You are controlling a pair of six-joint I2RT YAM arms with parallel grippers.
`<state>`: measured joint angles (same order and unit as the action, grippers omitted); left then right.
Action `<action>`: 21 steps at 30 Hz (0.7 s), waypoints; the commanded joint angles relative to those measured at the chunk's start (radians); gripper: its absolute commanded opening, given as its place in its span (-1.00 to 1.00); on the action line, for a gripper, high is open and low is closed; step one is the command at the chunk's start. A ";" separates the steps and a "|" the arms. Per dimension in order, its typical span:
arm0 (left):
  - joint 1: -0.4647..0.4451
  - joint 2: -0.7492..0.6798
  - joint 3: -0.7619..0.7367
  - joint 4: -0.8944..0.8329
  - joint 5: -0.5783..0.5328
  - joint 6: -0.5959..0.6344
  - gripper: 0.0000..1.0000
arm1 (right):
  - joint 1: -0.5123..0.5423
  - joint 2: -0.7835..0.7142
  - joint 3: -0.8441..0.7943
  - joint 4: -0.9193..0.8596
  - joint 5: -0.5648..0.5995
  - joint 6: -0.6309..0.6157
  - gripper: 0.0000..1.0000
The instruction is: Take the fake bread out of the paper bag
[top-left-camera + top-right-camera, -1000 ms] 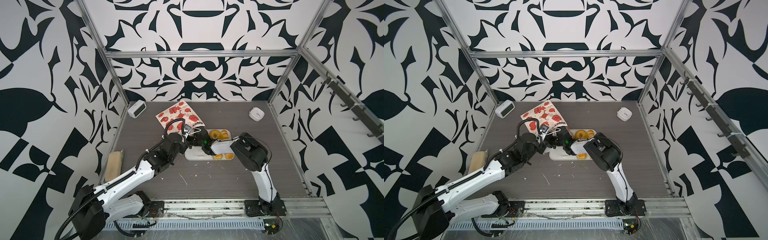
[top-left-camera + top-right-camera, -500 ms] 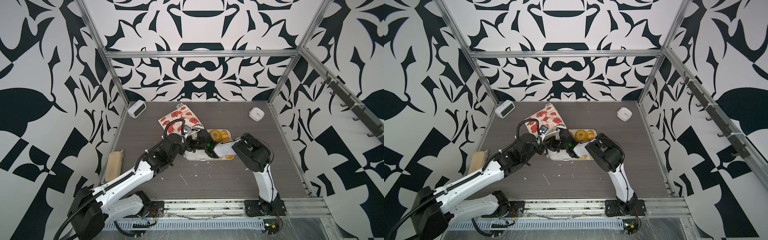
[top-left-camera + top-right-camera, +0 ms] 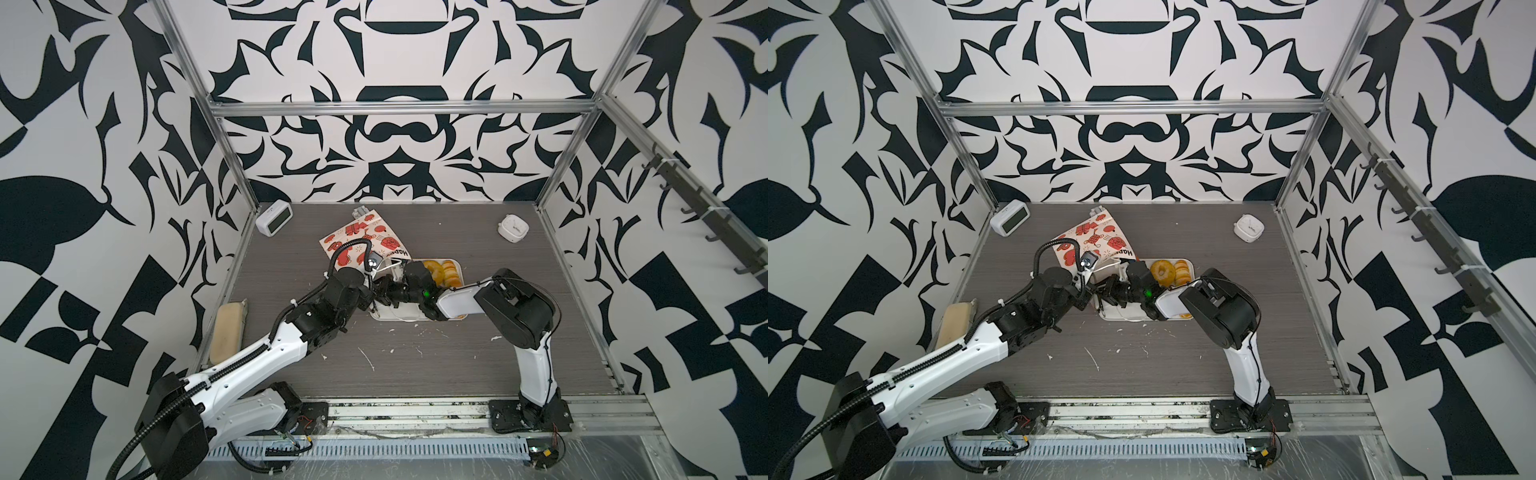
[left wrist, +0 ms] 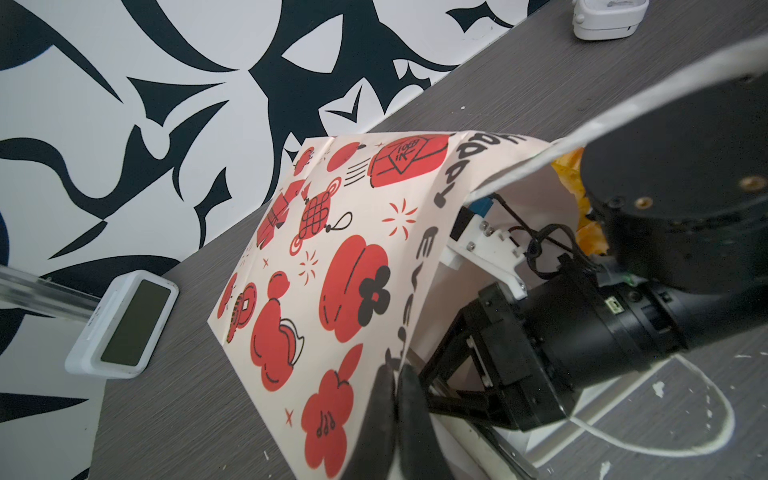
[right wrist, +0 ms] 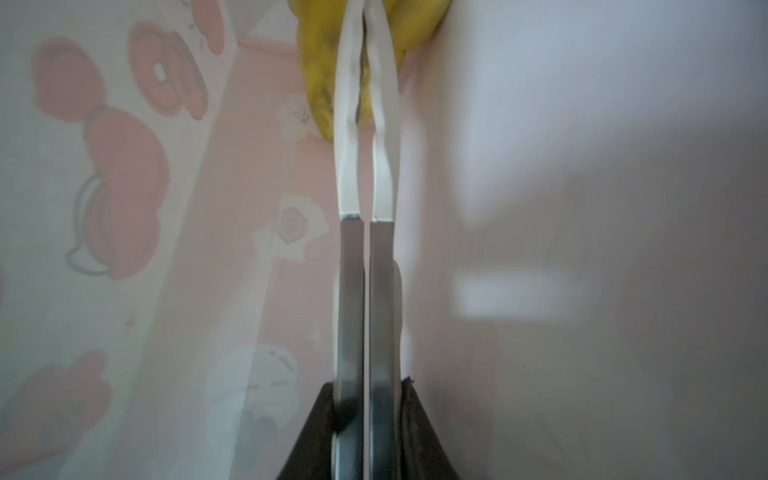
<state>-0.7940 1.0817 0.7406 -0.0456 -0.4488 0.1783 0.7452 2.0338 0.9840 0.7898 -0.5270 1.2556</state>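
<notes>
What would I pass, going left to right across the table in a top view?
In a top view: beige block → white digital clock → paper bag → fake bread → small white gadget.

Matt paper bag (image 4: 332, 270); perhaps glossy bread (image 5: 318, 62)

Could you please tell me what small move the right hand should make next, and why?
Probably draw the right hand slowly straight back out of the paper bag, towards the tray. It looks closed on a yellow pastry deep inside, and the left hand pinches the bag's rim, holding the mouth open for a clear exit.
</notes>
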 commanded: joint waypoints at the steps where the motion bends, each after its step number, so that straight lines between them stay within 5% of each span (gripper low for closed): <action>1: -0.001 0.001 -0.017 0.003 -0.008 0.002 -1.00 | -0.007 -0.069 -0.009 0.102 0.002 0.005 -1.00; 21: 0.000 0.001 -0.036 0.004 -0.019 0.026 -1.00 | -0.018 -0.202 -0.144 0.109 -0.053 0.018 -1.00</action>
<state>-0.7940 1.0897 0.7158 -0.0460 -0.4511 0.2024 0.7322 1.8908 0.8406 0.8482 -0.5564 1.2915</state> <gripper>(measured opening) 0.054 0.234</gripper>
